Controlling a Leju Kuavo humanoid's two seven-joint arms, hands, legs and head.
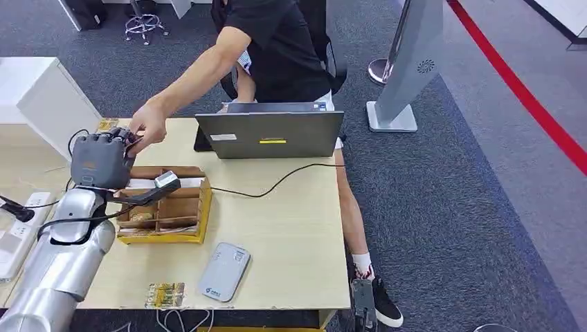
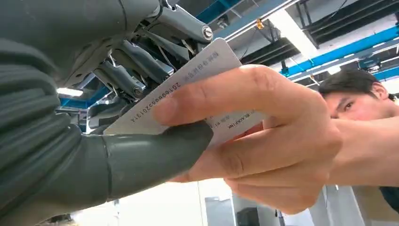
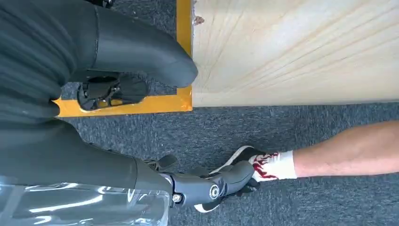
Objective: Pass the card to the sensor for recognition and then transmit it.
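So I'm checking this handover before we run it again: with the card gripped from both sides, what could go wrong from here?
The left hand and the person's hand both pinch the card. If the robot holds on while the person pulls, the card could bend or slip. If the hand lets go too early, the card might fall toward the wooden box or the table. The person's fingers lie against the robot's thumb, so they could be squeezed.

bright even indoor light; soft shadows; left wrist view backlit

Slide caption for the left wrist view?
Left hand and a person's hand both grip the white card.
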